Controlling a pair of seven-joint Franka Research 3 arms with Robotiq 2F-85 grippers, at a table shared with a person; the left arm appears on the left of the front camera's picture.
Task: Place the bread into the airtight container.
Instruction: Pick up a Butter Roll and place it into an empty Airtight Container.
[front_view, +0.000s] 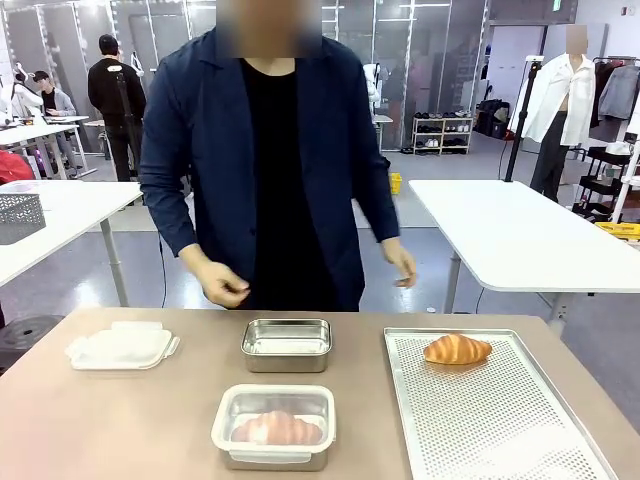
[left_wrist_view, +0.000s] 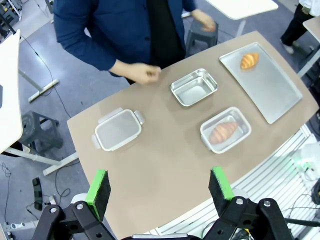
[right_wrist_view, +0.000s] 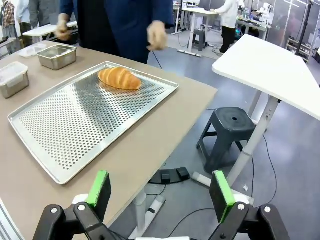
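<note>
A golden croissant-shaped bread (front_view: 457, 348) lies at the far end of a perforated metal tray (front_view: 500, 420) on the table's right. An open steel container (front_view: 287, 343) stands empty mid-table. Nearer the robot's side, a second container (front_view: 274, 425) with a white-rimmed clear lid holds another bread. My left gripper (left_wrist_view: 159, 187) hangs open high above the table, well clear of the bread (left_wrist_view: 249, 60) and the empty container (left_wrist_view: 194, 87). Beyond the table's right edge my right gripper (right_wrist_view: 160, 190) stands open and empty, with the bread (right_wrist_view: 119, 78) far ahead on the tray (right_wrist_view: 75, 130).
A loose white-rimmed lid (front_view: 120, 345) lies at the table's left. The person stands at the far edge, one hand near it, the other out beyond the table. A black stool (right_wrist_view: 231, 125) and a white table (right_wrist_view: 270, 65) stand off to the right.
</note>
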